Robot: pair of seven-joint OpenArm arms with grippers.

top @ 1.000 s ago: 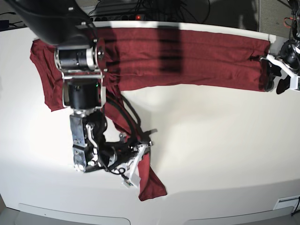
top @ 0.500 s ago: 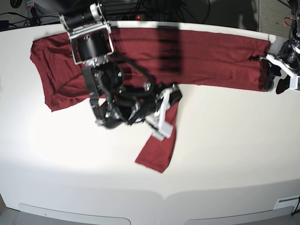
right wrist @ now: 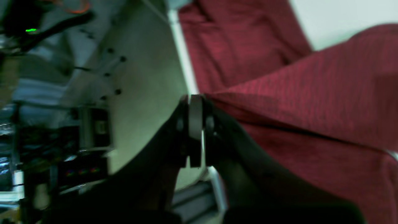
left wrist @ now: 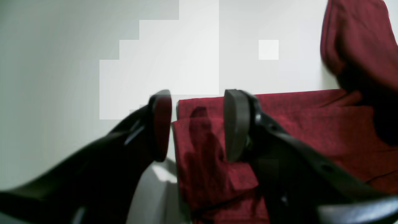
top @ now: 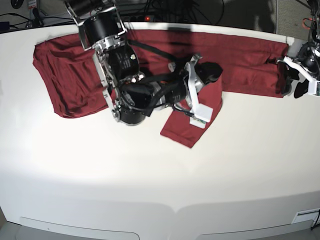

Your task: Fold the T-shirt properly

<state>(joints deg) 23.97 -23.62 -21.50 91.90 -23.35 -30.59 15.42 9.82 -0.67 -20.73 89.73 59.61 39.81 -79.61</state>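
Note:
The dark red T-shirt (top: 240, 55) lies spread along the far side of the white table (top: 150, 190). One long sleeve (top: 182, 125) is lifted off the table, its cuff end trailing on the surface. My right gripper (top: 209, 75) is shut on that sleeve just in front of the shirt's body; in the right wrist view the closed gripper (right wrist: 196, 124) pinches a fold of the T-shirt (right wrist: 311, 93). My left gripper (top: 294, 82) stands open at the shirt's right edge. In the left wrist view the left gripper (left wrist: 199, 124) straddles the T-shirt's (left wrist: 311, 124) edge without gripping it.
Cables and a power strip (top: 150, 17) run behind the table's far edge. The table's curved front edge has a small white label (top: 305, 217) at its right end. The right arm's bulky body (top: 125, 85) covers part of the shirt's left half.
The right arm has swung up and to the right, carrying the sleeve from near the table's front edge toward the shirt's body. The left gripper has stayed put.

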